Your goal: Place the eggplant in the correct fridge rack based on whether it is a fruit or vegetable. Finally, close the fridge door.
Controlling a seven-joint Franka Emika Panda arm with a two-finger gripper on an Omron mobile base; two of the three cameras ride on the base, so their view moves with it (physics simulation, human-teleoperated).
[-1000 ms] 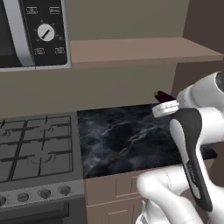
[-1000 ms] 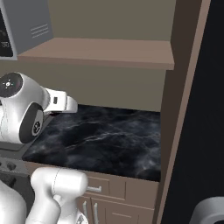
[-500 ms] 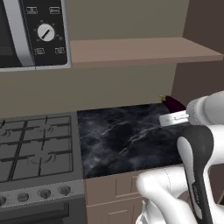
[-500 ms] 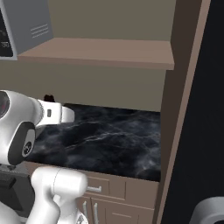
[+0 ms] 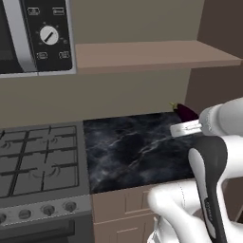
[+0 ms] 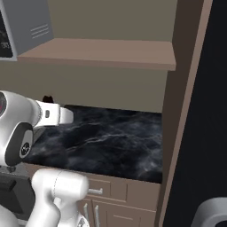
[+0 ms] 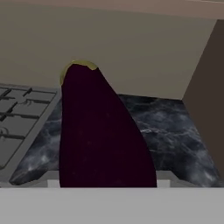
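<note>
The hand (image 7: 105,186) is closed on the eggplant (image 7: 98,135) and holds it up above the desk (image 5: 137,149), a black marble-patterned top. In the hand view the dark purple eggplant rises from between the finger tips, its yellow-green stem tip pointing away from the camera toward the beige back wall (image 7: 131,48). In the left base view the eggplant (image 5: 186,112) shows as a small dark shape just past the white wrist, over the right rear part of the desk and close to the brown cabinet side (image 5: 218,90). In the right base view only a dark bit of it (image 6: 47,99) peeks out behind the arm. A gas stove (image 5: 38,161) adjoins the desk on its left, with a microwave (image 5: 35,35) above it and a brown shelf (image 5: 152,54) over the desk. The black fridge door (image 6: 208,111) stands at the right edge of the right base view.
</note>
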